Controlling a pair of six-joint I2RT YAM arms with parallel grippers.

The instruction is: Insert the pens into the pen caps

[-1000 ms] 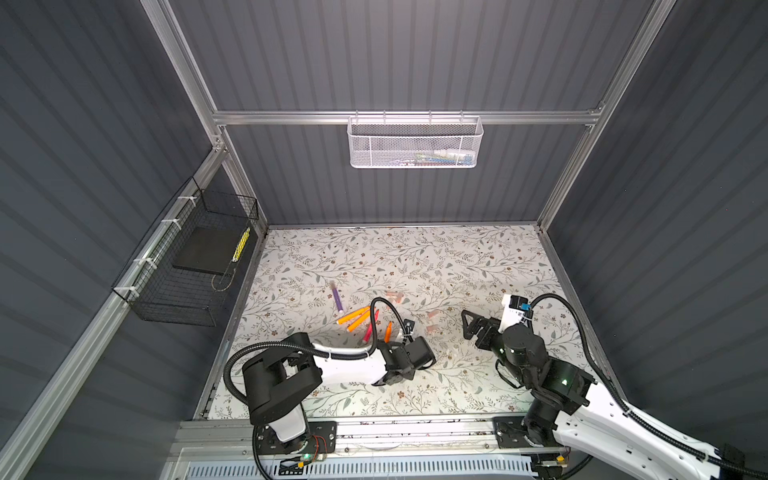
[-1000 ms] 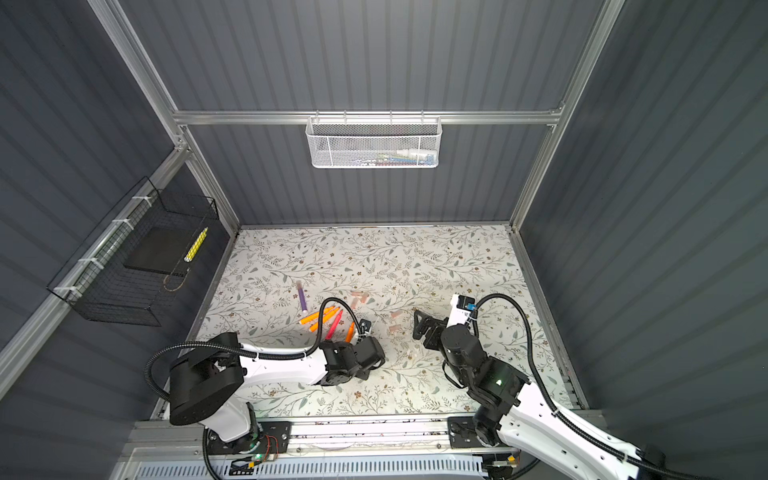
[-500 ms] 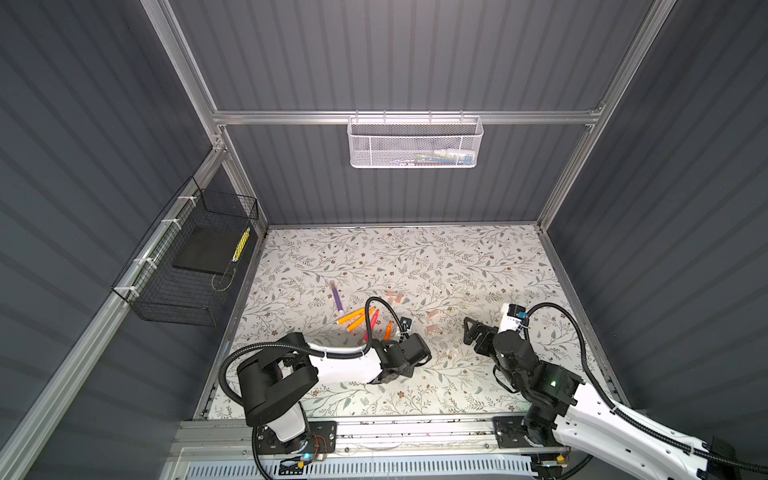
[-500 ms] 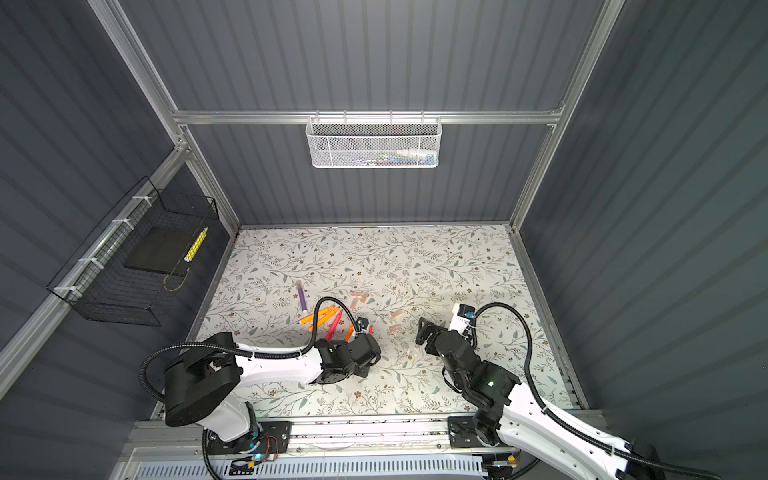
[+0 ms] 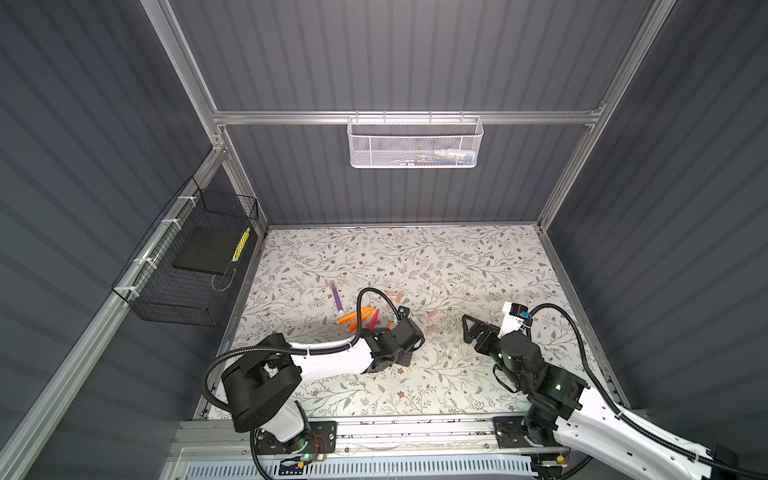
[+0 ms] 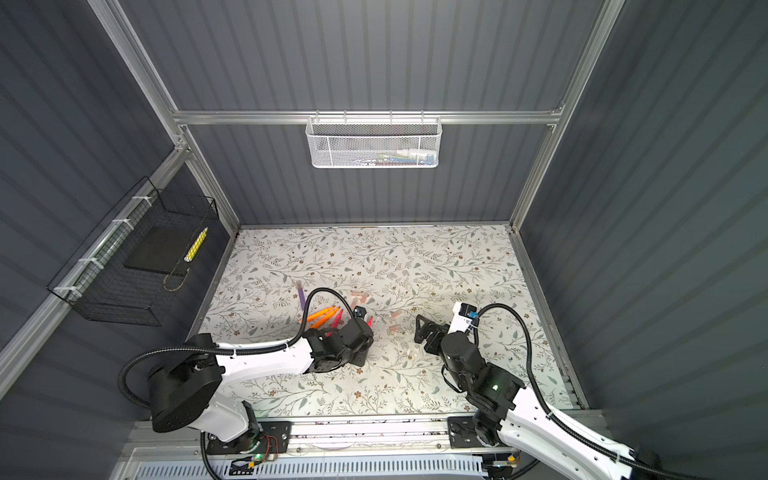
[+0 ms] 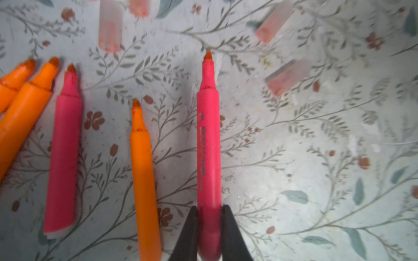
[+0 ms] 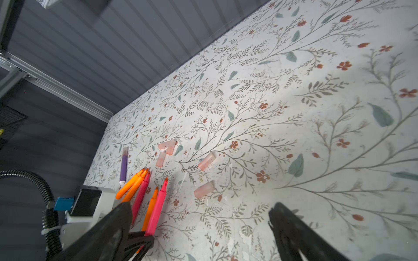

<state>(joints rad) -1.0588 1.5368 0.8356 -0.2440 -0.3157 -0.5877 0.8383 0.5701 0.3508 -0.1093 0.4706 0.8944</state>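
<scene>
left end effector: clenched on the pink pen at its tail, which leaves the tip and most of the barrel free for a cap.
pink pen: lying on the worktop or barely raised; we cannot tell which. Its tip points toward the caps.
right end effector: released, with jaws wide and empty, well above the worktop out past the pink pen's tip. We judge it is spread to take a cap.
nearest cap: loose on the worktop, near the pink pen's tip and a little to one side, with bare space around it. We think it is the easiest pick.
other caps: scattered further beyond the pink pen's tip, some bunched together.
orange pen: just beside the pink pen, roughly parallel and not touching.
other pens: fanned out past the orange pen, away from the pink pen. The purple pen lies farthest out.
step: we judge that a pen is in hand, no cap is picked yet, and only the purple pen is capped.
</scene>
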